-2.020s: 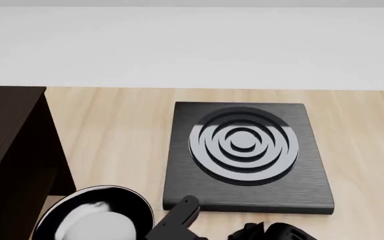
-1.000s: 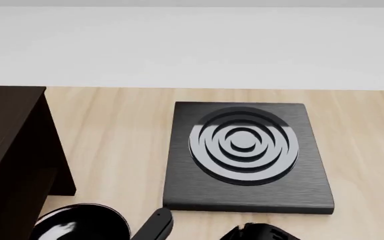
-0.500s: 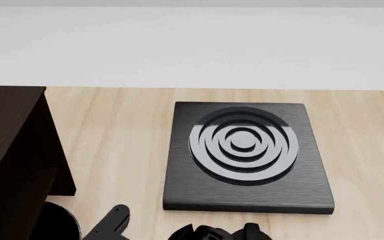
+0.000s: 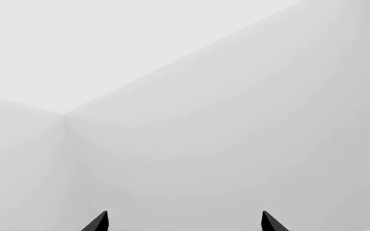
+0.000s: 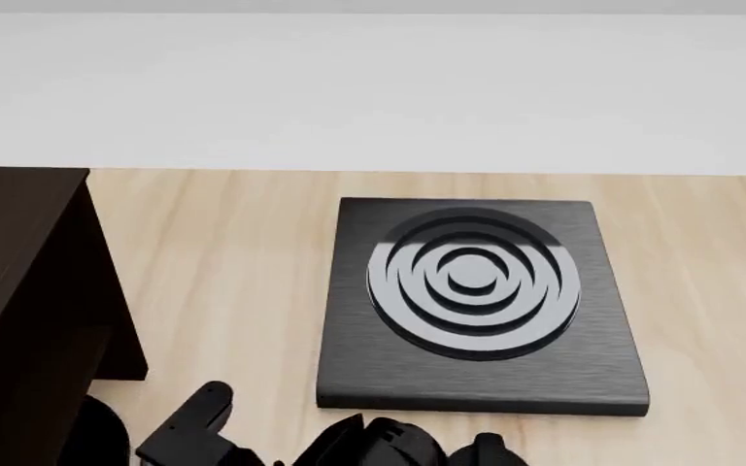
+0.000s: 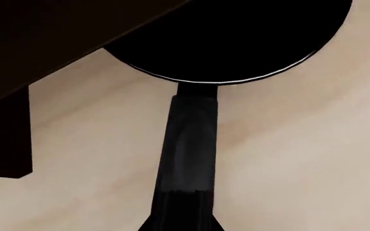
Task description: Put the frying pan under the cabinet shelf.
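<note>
No readable text, labels, brand marks, numbers or signs anywhere. Only plain concentric silver rings on the square black stove plate [image 5: 480, 301], no lettering. Nothing printed on the frying pan [image 6: 236, 43], the dark cabinet shelf [image 5: 16, 291] or the wooden counter [image 5: 230, 262].

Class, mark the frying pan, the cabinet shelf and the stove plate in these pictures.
frying pan [image 6: 191, 144]: right wrist view, on its long handle.
cabinet shelf [image 5: 16, 282]: head view, on its dark flat panel.
stove plate [image 5: 474, 282]: head view, on the concentric rings.
</note>
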